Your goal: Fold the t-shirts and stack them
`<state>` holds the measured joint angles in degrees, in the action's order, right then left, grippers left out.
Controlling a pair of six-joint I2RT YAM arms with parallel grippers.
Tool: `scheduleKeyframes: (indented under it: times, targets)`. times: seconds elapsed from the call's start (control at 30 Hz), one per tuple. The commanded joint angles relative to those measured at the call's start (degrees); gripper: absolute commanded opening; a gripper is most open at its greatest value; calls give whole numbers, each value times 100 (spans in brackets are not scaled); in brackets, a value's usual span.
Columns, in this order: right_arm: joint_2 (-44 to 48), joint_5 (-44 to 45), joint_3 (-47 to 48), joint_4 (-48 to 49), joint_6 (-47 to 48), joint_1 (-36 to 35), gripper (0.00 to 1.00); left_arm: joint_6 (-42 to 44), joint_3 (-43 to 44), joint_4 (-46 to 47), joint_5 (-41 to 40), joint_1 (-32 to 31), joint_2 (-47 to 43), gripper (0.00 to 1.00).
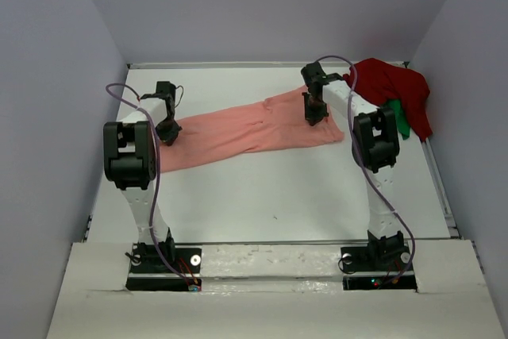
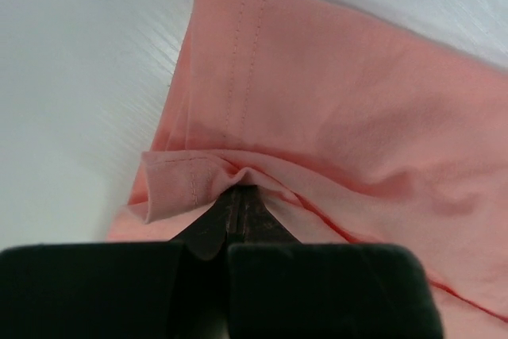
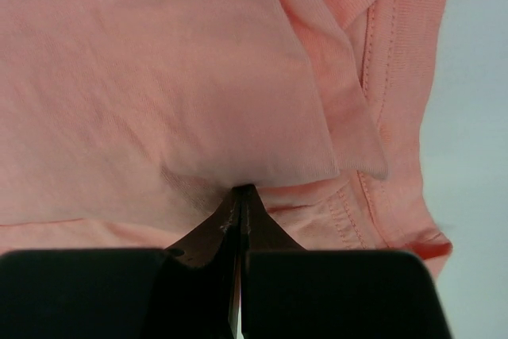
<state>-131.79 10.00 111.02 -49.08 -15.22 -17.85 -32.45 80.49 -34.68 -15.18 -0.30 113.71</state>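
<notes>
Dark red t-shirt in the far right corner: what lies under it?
A bright green t-shirt peeks out beneath the dark red t-shirt; the rest of it is covered and cannot be seen.

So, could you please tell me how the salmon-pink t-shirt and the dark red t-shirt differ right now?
The salmon-pink t-shirt lies stretched across the table; the dark red t-shirt is heaped in the far right corner. The left claw and right claw each pinch the pink one; nothing holds the red one. Both are plain cloth shirts.
</notes>
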Motion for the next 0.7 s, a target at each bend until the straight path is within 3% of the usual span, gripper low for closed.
scheduleKeyframes:
  times: [0.0, 0.33, 0.5, 0.67]
  targets:
    - [-435, -262, 753, -57, 63, 132, 0, -200, -569, -22, 1078, -14, -60, 0]
    - [-1357, -692, 1843, -453, 476, 237, 0, -297, -1035, -100, 1403, -111, -525, 0]
    - [-1991, -938, 3160, -1024, 713, 238, 0, -411, -1211, -223, 1492, -488, -815, 0]
    - [-2053, -1342, 3277, -937, 854, 290, 0, -534, -1570, -259, 1728, -945, -1044, 0]
